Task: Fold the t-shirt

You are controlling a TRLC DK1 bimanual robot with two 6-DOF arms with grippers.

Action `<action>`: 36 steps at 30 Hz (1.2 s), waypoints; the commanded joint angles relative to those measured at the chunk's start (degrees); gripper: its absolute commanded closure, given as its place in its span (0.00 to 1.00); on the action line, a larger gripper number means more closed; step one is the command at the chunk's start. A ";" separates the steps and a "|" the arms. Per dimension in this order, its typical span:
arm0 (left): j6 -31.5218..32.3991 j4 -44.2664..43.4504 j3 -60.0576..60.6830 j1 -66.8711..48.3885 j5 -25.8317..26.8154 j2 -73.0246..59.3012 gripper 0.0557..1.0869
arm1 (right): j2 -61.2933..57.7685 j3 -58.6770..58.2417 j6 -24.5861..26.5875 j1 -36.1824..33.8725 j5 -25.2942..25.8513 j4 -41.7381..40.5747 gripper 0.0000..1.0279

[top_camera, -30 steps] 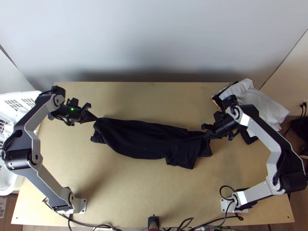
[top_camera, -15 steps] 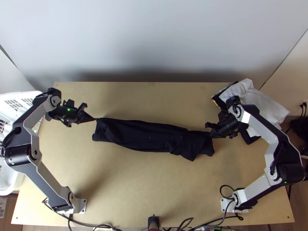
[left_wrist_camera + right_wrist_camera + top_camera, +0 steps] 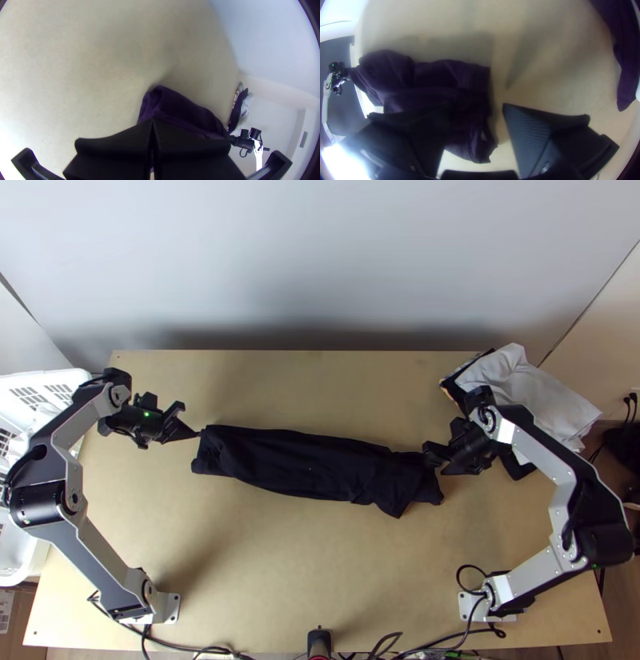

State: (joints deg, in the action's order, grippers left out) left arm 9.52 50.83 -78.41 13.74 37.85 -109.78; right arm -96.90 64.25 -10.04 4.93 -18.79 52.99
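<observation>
The black t-shirt point(image 3: 304, 464) lies across the middle of the table as a long narrow folded band, its right end somewhat bunched. At its left end my left gripper point(image 3: 197, 435) is shut on the far corner; in the left wrist view the left gripper point(image 3: 152, 121) has its fingers together over the shirt point(image 3: 180, 106), which looks dark purple. My right gripper point(image 3: 438, 462) is at the band's right end. In the right wrist view the right gripper point(image 3: 473, 110) stands open, one finger above the shirt point(image 3: 436, 83), the other over bare table, nothing held between them.
A pile of white and dark cloths point(image 3: 528, 392) lies at the table's far right corner, close behind the right gripper. A white basket point(image 3: 40, 384) stands at the left edge, beside the left arm. Cables run along the near edge.
The shirt's near edge has drawn back towards the far side, making the band narrower. My right gripper has opened and let go of the right end. The left gripper has shifted slightly.
</observation>
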 commanded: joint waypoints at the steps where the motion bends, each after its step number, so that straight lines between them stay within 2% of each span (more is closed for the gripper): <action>1: -0.38 -0.47 1.33 -0.20 -0.40 0.70 0.96 | 7.52 3.52 0.46 2.19 -0.46 1.94 0.04; 4: -0.55 -0.73 1.77 -0.20 -0.49 0.79 0.96 | 14.37 6.94 1.52 5.09 -0.55 2.20 0.04; 7: -0.55 -1.08 2.12 -0.38 -0.76 0.88 0.96 | 19.38 10.11 4.07 13.18 -1.60 6.16 0.04; 9: -0.55 -1.17 2.21 -0.55 -0.76 0.97 0.96 | 19.73 11.16 3.63 18.19 -3.98 9.85 0.04; 13: -0.55 -1.26 2.21 -0.73 -0.93 1.32 0.96 | 13.06 10.81 -2.26 21.09 -16.55 19.43 0.05; 15: -0.55 -1.26 2.21 -0.82 -0.93 1.58 0.96 | 10.42 9.32 -2.35 21.53 -23.05 21.89 0.05; 19: -0.55 -1.26 2.56 -0.82 -0.93 1.85 0.96 | 6.11 6.68 -2.26 23.37 -26.13 20.84 0.05; 24: -0.55 -1.35 2.47 -0.82 -0.93 2.37 0.96 | -1.97 3.69 -3.05 23.28 -27.71 17.23 0.05; 27: -0.55 -1.35 2.39 -0.82 -0.93 2.46 0.96 | -7.42 3.25 -0.68 23.11 -30.87 16.79 0.05; 29: -0.55 -1.35 2.39 -0.82 -1.02 2.46 0.96 | -10.15 4.04 1.08 23.28 -30.87 14.07 0.05; 31: -0.55 -1.43 2.39 -0.82 -0.93 2.64 0.96 | -11.29 5.36 1.43 23.46 -29.38 9.85 0.05; 33: -0.55 -1.43 2.39 -0.82 -1.02 3.17 0.96 | -11.64 7.29 0.99 23.11 -25.69 6.25 0.05; 36: -0.73 -1.35 2.56 -0.64 -1.11 4.22 0.96 | -14.37 9.05 -2.53 20.91 -22.26 4.14 0.05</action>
State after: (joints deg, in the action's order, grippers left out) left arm 8.99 49.52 -75.99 12.93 36.88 -106.94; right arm -105.14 70.46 -10.02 27.83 -45.65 63.16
